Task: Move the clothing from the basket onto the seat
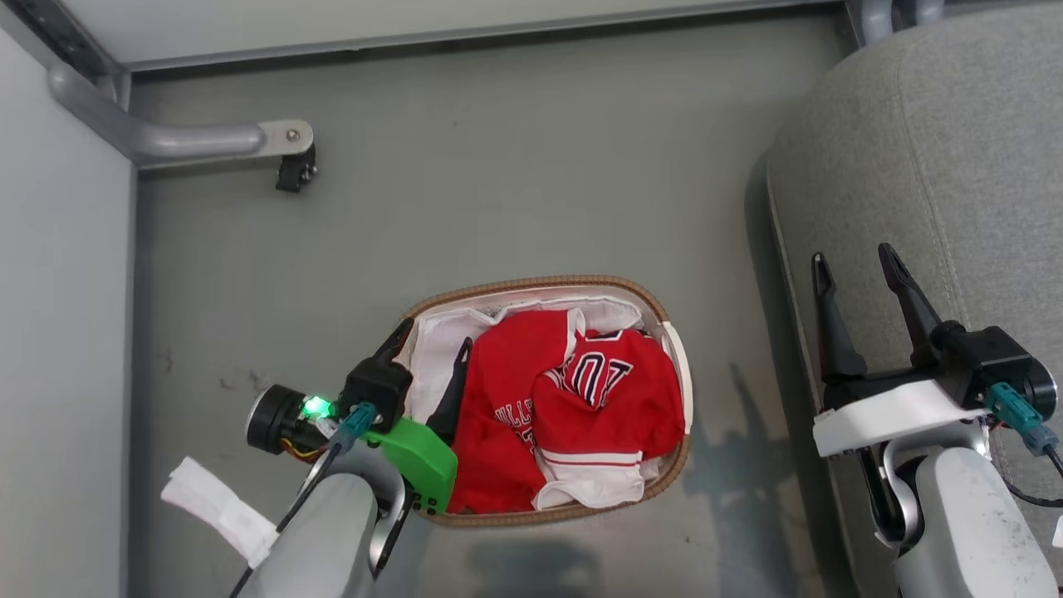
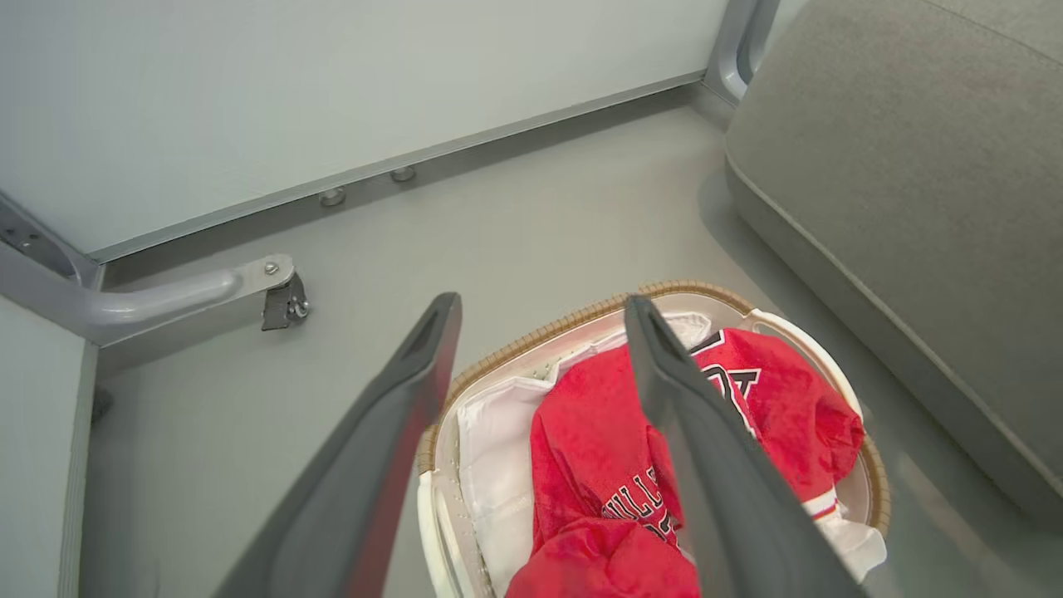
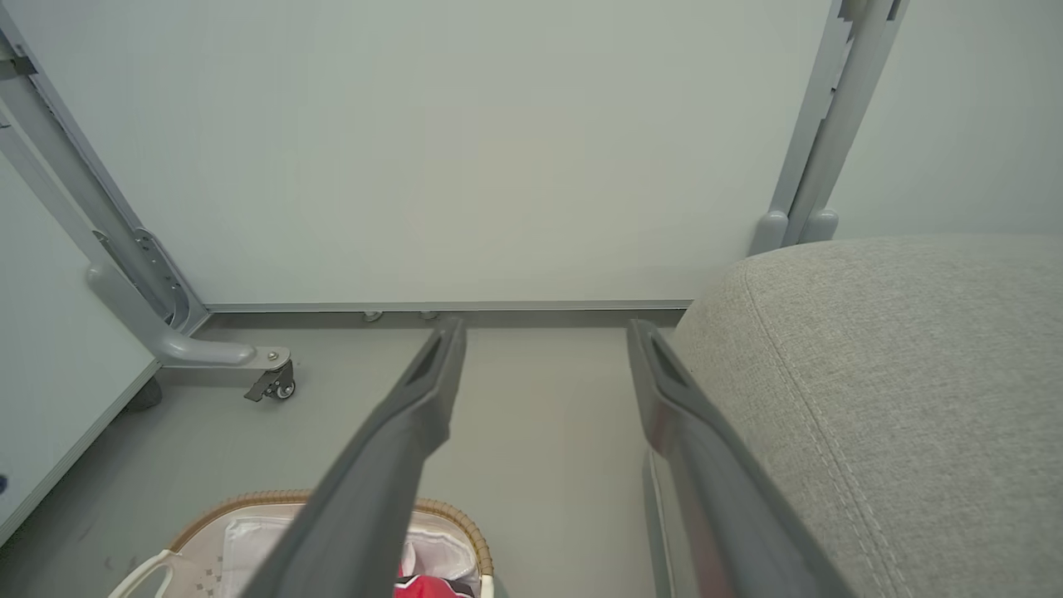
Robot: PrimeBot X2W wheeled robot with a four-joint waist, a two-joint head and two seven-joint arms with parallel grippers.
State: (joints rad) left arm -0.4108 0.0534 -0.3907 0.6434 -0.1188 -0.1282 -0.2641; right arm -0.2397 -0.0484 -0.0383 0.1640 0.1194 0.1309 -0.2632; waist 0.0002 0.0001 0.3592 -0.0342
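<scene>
This looks like a robot-testing lab staged as a living room, not a real home. Pale partition panels [image 3: 498, 166] stand on a bare grey floor [image 1: 498, 183], braced by a grey metal frame foot [image 1: 191, 141] with a caster [image 1: 295, 174]. The homely props are a grey fabric sofa [image 1: 955, 166] and a laundry basket [image 1: 540, 282] of red jerseys [image 1: 515, 374].

Left gripper [image 1: 438, 332]: jaws spread wide, dark fingers [image 1: 455, 386] leaning rightward from the wrist behind them; right gripper [image 1: 854, 254]: jaws equally wide, fingers [image 1: 835, 340] pointing straight ahead of the wrist, slightly splayed
</scene>
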